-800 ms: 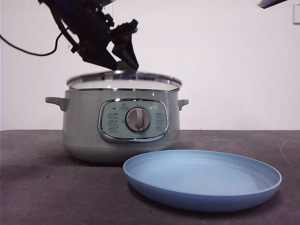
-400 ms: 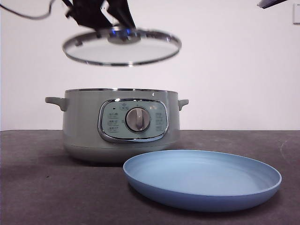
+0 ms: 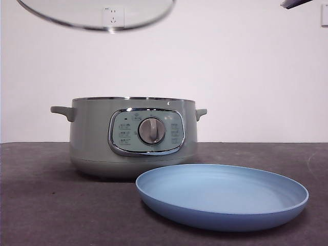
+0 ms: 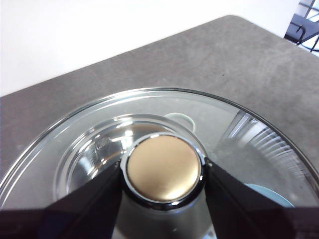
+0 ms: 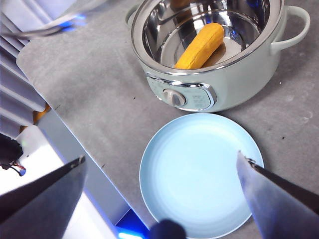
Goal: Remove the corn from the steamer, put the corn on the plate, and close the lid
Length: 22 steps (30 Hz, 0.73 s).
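— Inside the steamer (image 5: 209, 55), what lies there?
— The corn (image 5: 200, 46), slanted on the steel floor; the plate (image 5: 199, 172) just in front holds nothing.
— And the lid (image 4: 149, 164)?
— High over the pot, cut off by the front view's top edge; the left gripper (image 4: 162, 177) is clamped on its knob (image 4: 163, 169).
— The right gripper (image 5: 162, 172)?
— Jaws spread wide above the plate. The panel's icons are too small to read.

table (image 3: 51, 205): dark grey, matte | wall (image 3: 246, 66): white | socket (image 3: 113, 16): on wall
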### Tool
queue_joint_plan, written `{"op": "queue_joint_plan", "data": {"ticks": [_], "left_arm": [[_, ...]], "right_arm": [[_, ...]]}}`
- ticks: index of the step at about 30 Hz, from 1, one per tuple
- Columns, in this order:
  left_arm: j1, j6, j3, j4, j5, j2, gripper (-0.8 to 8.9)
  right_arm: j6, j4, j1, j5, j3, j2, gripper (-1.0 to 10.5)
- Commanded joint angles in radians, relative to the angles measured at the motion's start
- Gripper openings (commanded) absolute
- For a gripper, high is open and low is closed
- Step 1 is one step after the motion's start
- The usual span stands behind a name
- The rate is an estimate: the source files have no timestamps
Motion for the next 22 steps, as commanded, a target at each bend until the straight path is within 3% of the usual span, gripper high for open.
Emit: {"op": "queue_joint_plan", "data": {"ticks": [1,13,22], "left_arm": [[-0.003,0.013,0.023,-0.023,0.007,-0.09,-0.08],[-0.003,0.011,-0.007,-0.253,-0.048,-0.369,-0.08],[-0.003,0.004,-0.018,-0.408,-0.071,-0.515,-0.08]], "right_arm": [[0.032,0.043,0.002,0.0,0.002,-0.001,5.0],[0.297,0.394,0.044,0.01,0.002,0.084,5.0],[0.35,0.524,0.198,0.203,0.082,0.363,5.0]]}}
